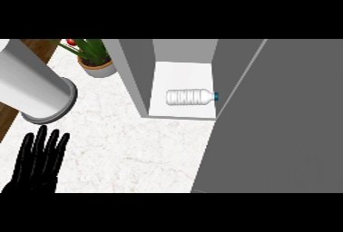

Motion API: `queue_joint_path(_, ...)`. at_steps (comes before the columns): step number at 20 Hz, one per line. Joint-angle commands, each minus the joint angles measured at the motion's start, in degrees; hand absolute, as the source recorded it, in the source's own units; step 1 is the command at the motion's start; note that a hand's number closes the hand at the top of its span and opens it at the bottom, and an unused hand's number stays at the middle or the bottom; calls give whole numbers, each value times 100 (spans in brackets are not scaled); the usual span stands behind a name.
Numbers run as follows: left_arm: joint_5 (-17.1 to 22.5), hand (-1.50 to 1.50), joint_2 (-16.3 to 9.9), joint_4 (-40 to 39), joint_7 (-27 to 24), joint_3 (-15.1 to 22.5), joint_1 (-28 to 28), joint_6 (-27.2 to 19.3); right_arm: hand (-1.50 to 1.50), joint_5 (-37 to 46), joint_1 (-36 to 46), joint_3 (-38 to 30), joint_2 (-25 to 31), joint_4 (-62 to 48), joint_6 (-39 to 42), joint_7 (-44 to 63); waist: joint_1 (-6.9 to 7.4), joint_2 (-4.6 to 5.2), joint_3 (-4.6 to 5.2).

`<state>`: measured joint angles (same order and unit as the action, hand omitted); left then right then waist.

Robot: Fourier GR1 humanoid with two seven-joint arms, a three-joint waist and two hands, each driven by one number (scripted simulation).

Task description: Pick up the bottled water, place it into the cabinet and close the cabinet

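The bottled water (192, 97), clear with a blue cap, lies on its side on the white floor of the grey cabinet (137, 68), cap pointing right. The cabinet's grey door (281, 118) fills the right side of the view, swung wide open toward me and leaving the opening uncovered. My left hand (39, 158) rests open at the lower left, fingers straight and pointing up, well apart from the cabinet. My right hand does not show anywhere.
A large white cylinder (33, 86) lies at the upper left over the counter's edge. A potted plant (94, 59) stands behind it beside the cabinet's left wall. White marble counter (134, 145) spreads between my hand and the cabinet.
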<state>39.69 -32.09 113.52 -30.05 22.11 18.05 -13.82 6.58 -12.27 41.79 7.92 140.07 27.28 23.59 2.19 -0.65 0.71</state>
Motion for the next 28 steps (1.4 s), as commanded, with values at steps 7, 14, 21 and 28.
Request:
queue_joint_path(7, 133, -150, -156, 8, -85, -173, 106, 350, 150, 398, 950, 488, -743, -537, -835, 416, 117, 59, 13)
queue_joint_path(14, 283, -150, -258, 93, -55, -305, 178, 506, 150, 192, 1058, 290, -740, -554, -789, 432, 230, 93, 10)
queue_joint_path(21, 284, -150, -354, 75, -116, -346, 227, 712, 150, -264, 935, 155, -741, -704, -864, 288, 384, 188, 11)
queue_joint_path(28, 345, -150, -444, 188, -117, -382, 163, 937, 150, -1742, 581, 520, -663, -1314, -254, 659, 795, 375, 12)
